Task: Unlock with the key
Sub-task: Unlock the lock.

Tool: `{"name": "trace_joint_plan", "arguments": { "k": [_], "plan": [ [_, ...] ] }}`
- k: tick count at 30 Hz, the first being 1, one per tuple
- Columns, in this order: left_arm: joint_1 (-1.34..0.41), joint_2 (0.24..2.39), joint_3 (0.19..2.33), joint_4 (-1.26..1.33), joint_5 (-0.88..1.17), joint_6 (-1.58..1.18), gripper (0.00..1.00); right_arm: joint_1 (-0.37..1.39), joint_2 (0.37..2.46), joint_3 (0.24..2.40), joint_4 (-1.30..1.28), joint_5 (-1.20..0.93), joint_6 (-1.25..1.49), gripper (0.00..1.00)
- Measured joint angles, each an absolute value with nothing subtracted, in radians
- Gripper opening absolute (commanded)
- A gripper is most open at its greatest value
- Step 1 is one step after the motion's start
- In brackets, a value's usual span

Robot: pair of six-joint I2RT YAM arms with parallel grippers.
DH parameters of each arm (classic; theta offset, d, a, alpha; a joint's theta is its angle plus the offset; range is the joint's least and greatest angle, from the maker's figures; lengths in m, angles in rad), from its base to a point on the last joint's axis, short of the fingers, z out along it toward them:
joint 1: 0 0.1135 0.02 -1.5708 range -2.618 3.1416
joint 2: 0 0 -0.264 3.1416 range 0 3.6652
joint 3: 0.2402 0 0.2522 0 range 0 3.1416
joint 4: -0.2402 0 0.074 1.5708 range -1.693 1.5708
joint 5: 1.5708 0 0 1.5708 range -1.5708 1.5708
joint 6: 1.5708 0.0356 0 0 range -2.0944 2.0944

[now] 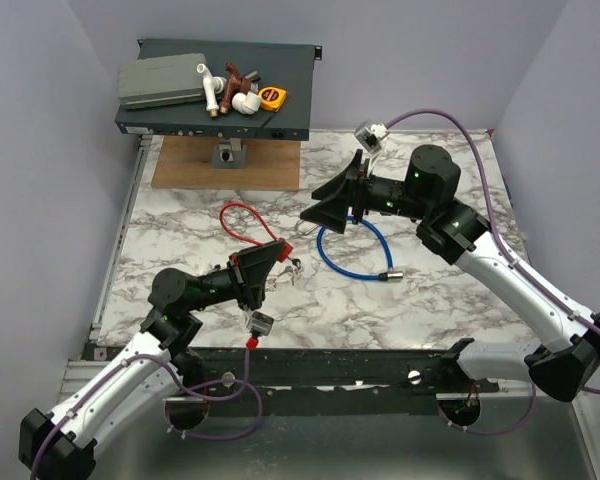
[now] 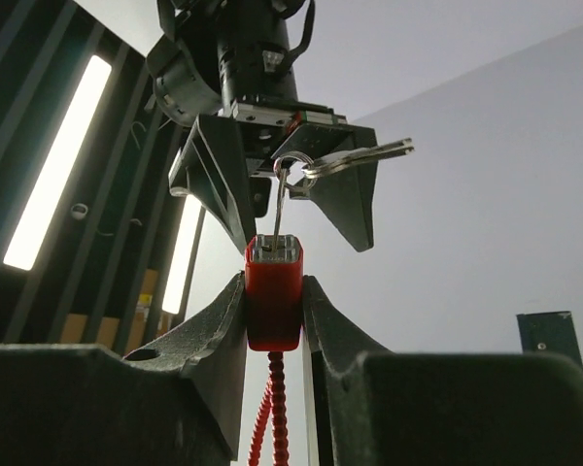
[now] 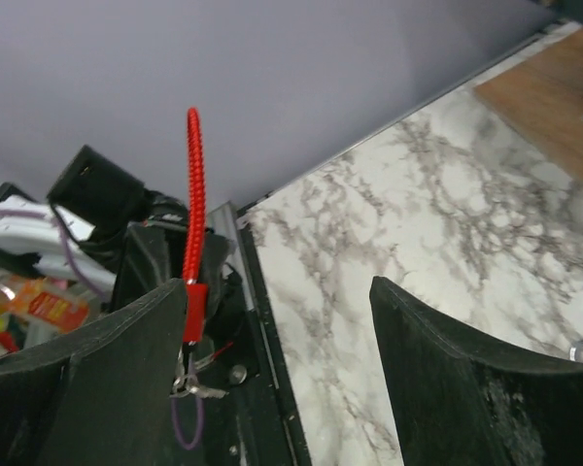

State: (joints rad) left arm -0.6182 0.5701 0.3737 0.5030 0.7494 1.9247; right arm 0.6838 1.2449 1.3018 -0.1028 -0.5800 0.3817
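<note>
My left gripper [image 2: 273, 282] is shut on a small red lock body [image 2: 273, 306], tilted up off the table. The lock's beaded red cord [image 2: 269, 417] hangs below it and loops over the marble [image 1: 242, 213]. The key [image 2: 280, 209] is a thin silver blade standing in the top of the lock, with a ring and a second key [image 2: 364, 154] on it. My right gripper [image 2: 282, 184] hovers just beyond the ring, open, its fingers either side of the ring and apart from it. In the right wrist view, my right gripper [image 3: 277, 286] is open, with the lock [image 3: 194, 313] and keys [image 3: 189, 383] by its left finger.
A blue cable lock [image 1: 352, 255] lies on the marble table [image 1: 430, 300] under the right arm. At the back, a wooden board [image 1: 195, 165] carries a small grey object. A dark rack box [image 1: 290, 95] behind it holds fittings and a tape measure. Walls close in on both sides.
</note>
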Motion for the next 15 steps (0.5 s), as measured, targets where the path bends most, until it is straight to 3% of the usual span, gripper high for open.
{"name": "trace_joint_plan", "arguments": {
  "k": [15],
  "plan": [
    [-0.664,0.635,0.369,0.598,0.646,1.971,0.00,0.674,1.316,1.229,0.112,-0.897,0.566,0.69]
  ]
}}
